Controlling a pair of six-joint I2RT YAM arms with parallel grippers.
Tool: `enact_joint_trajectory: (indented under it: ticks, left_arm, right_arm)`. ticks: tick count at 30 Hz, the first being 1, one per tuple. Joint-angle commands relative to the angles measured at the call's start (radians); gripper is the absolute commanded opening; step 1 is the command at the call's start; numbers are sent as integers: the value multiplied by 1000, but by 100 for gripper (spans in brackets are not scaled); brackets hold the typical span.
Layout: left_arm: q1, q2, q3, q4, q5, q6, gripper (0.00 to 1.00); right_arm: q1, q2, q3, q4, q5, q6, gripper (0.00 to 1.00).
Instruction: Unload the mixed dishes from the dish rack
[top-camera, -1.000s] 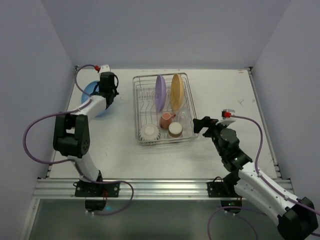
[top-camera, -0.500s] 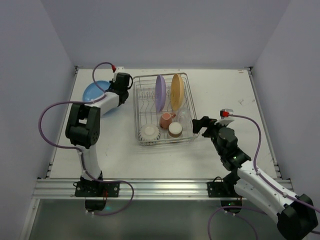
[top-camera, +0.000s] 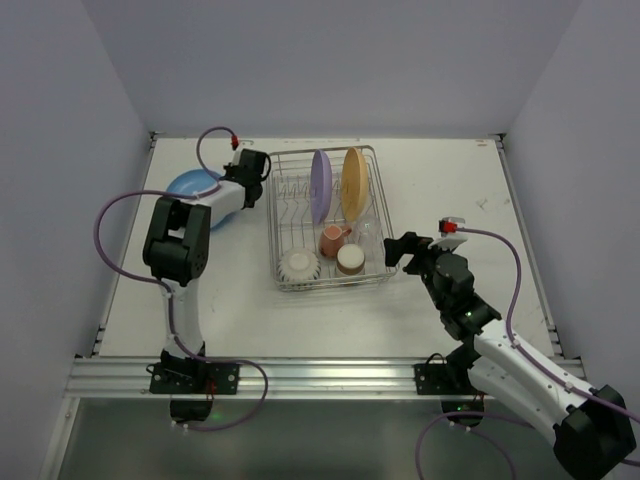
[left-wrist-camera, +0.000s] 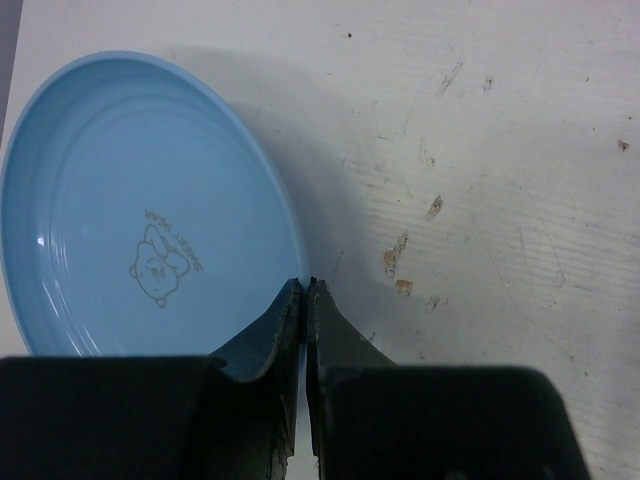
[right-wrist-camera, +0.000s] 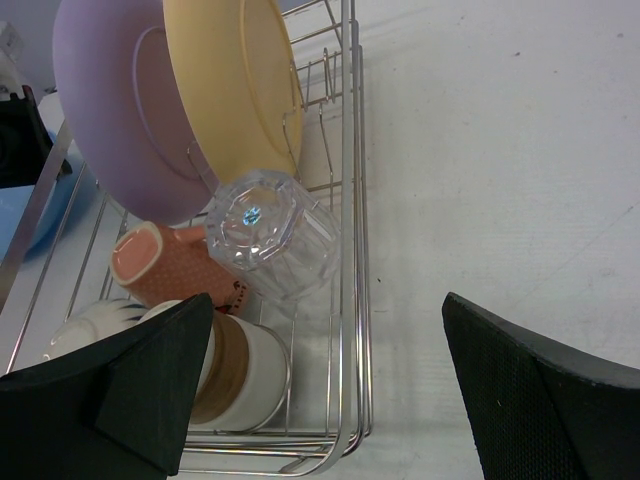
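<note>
The rectangular silver wire dish rack (top-camera: 271, 230) lies with its long axis near-to-far (purple round plate (top-camera: 320, 186) on edge inside), left gripper (left-wrist-camera: 303, 290) closed on the blue plate's rim, right gripper (top-camera: 400, 250) spread wide, empty.

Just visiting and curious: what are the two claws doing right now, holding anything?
Left gripper: closed, holding the blue plate by its rim.
Right gripper: open, empty.

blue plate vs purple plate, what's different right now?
Pose: the blue plate is held by the left gripper, while the purple plate stands on edge. Place: the blue plate is outside the dish rack, left of it; the purple plate sits in its slots. Print: the blue plate shows a bear drawing; the purple plate's face looks plain. Both are round.
</note>
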Motion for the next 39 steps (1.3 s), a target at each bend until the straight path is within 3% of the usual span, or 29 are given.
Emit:
enact_joint_trajectory:
  ticks: [1,6,9,14,23,26,31,35,39]
  left_arm:
    - [-5,15,61,-28,-37,11,0]
    - [-5,27,70,-43,-11,8,0]
    - [-5,33,78,-54,12,5,11]
    - [-5,39,87,-57,51,8,17]
    - [-5,15,81,-66,55,-11,43]
    - [-5,-25,58,-63,90,-24,59]
    - [-3,-117,17,-30,139,-40,70]
    - [-3,-162,-28,4,128,-44,90]
    - [-3,-208,-69,12,116,-81,96]
  right_arm:
    - [2,4,42,25,-8,10,99]
    - [2,7,45,24,-9,12,99]
    - [2,5,43,22,-9,12,99]
    - [2,1,42,22,-8,10,99]
    - [3,5,45,22,-5,5,99]
    - [2,8,45,24,-5,7,99]
    - [2,13,48,22,-6,7,99]
    - [2,13,46,27,-6,7,99]
    - [2,16,46,30,-6,7,99]
